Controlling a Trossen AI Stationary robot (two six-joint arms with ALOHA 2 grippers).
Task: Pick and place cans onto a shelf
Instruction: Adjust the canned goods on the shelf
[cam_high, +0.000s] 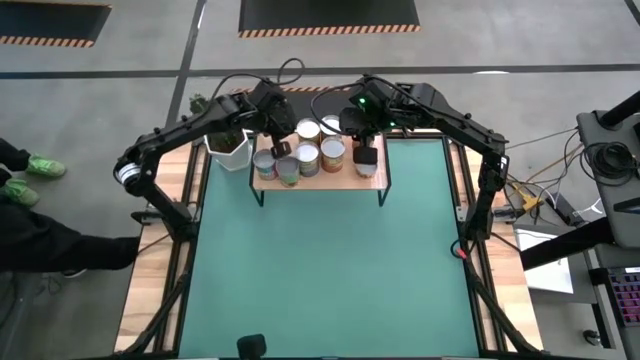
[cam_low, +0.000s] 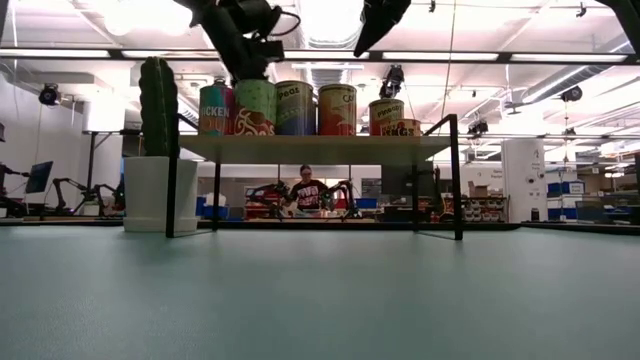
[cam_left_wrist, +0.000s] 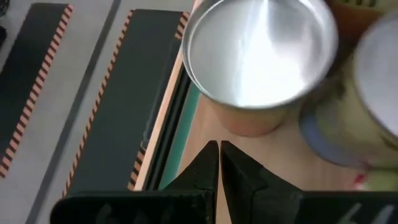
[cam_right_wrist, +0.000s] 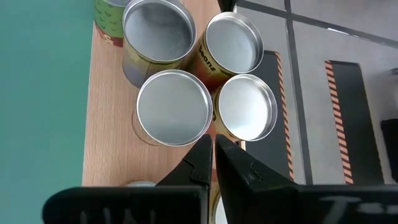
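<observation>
1. The cans (cam_high: 305, 155) are seen grouped on the shelf (cam_high: 320, 180) at the tabletop's (cam_high: 330, 270) far edge, beside a white cactus pot (cam_high: 232, 150).
2. The left tool (cam_left_wrist: 219, 152) is held above the shelf's left end, fingers pressed together, nothing gripped.
3. The right tool (cam_right_wrist: 213, 149) is poised over the cans at the right end, likewise pressed together and empty.
4. No can is seen on the green mat; placing appears finished, and withdrawal of both arms is judged next.
</observation>
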